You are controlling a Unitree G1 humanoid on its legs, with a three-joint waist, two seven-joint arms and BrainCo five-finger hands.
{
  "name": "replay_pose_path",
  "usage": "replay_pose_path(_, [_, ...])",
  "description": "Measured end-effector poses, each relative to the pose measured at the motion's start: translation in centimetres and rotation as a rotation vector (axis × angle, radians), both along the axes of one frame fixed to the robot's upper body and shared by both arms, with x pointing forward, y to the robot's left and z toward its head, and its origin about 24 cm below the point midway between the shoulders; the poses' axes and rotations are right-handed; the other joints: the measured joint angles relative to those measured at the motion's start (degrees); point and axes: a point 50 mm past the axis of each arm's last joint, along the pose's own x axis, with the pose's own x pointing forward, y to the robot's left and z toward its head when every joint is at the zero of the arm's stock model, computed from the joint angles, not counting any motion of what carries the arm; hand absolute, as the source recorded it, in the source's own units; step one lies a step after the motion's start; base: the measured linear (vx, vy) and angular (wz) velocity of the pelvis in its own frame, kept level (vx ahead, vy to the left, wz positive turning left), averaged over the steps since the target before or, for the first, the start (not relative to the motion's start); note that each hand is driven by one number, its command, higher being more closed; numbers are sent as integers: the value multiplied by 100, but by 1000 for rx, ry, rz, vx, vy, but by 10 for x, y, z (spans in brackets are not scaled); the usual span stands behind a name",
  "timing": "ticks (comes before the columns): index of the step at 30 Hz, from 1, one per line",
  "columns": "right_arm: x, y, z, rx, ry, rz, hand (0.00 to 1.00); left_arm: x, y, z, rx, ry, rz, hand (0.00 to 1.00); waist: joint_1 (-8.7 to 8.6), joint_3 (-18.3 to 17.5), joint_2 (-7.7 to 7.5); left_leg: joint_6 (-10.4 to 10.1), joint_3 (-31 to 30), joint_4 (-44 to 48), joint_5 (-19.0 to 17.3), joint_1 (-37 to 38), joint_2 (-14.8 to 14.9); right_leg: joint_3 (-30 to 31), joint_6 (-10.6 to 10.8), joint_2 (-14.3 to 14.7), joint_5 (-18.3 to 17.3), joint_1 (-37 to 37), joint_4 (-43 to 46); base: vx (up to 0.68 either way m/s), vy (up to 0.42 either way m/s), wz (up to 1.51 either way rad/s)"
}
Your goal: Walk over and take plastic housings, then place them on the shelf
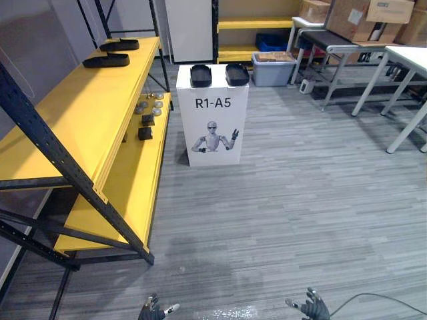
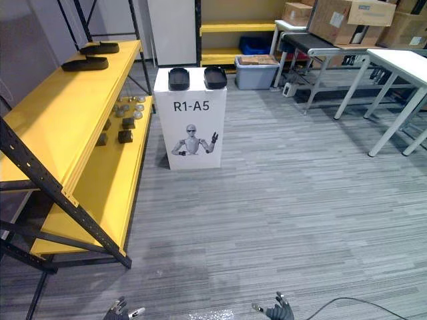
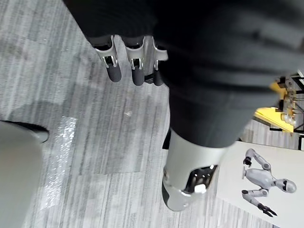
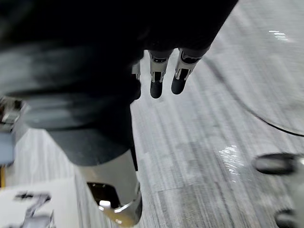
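Two black plastic housings [image 1: 201, 75] [image 1: 237, 73] lie side by side on top of a white box [image 1: 212, 127] printed with a robot figure, a few steps ahead. Two more black housings [image 1: 107, 61] [image 1: 120, 45] lie on the far end of the yellow shelf's [image 1: 73, 113] top board at the left. My left hand [image 1: 152, 311] and right hand [image 1: 312, 308] hang low at the bottom edge, far from the box. In the wrist views the left fingers [image 3: 133, 66] and right fingers [image 4: 159, 78] are relaxed and hold nothing.
The shelf's lower board [image 1: 137, 173] carries small metal parts and dark blocks [image 1: 145, 127]. White tables [image 1: 407, 67] stand at the right, cardboard boxes [image 1: 367, 17] on a bench behind them, and a grey bin [image 1: 273, 69] at the back. Grey carpet lies between me and the box.
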Motion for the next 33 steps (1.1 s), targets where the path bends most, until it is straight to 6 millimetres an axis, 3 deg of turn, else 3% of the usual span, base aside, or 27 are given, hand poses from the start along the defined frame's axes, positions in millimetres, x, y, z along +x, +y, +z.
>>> replay_pose_path(4, [11, 1, 6, -27, -31, 71, 0, 2, 4, 2, 6, -19, 23, 0, -2, 67, 8, -56, -8, -3, -35, 113, -2, 5, 15, -2, -9, 158, -76, 22, 2, 1])
replay_pose_path(14, [11, -2, 8, -33, -36, 84, 0, 0, 3, 4, 7, -29, 25, 0, -12, 137, 34, -159, 6, -3, -110, 269, 21, 33, 72, 13, -47, 269, -102, -50, -5, -2])
replay_pose_path(24, [14, -6, 10, -49, -40, 101, 0, -2, 4, 6, 16, -34, 32, 0, 6, 134, 39, -107, 135, 41, -154, 107, 81, 164, 48, 80, -30, 88, -101, -1, -21, -7])
replay_pose_path(28, [27, -6, 15, -61, -72, 109, 0, 7, 4, 12, 29, -80, 46, 0, 132, 166, 102, -35, 336, 631, -564, -251, 175, 401, 79, 148, -56, -77, -6, 61, 22, -29])
replay_pose_path(30, [31, -7, 16, -70, -81, 108, 0, 12, 2, 14, 23, -99, 47, 0, 144, 192, 147, -21, 344, 841, -703, -349, 196, 413, 139, 151, -166, -150, 157, 77, 45, -8])
replay_pose_path(32, [39, -8, 20, -79, -98, 109, 0, 17, -1, 17, 15, -122, 48, 0, 166, 247, 219, 42, 380, 1264, -1026, -514, 197, 424, 298, 103, -757, -593, 1194, 59, 76, -8])
replay_pose_path(33, [42, -5, 20, -79, -103, 123, 0, 20, -1, 18, 17, -132, 49, 0, 173, 297, 182, 86, 417, 1460, -1249, -516, 140, 410, 435, -1, -1141, -967, 2129, 64, 94, -7])
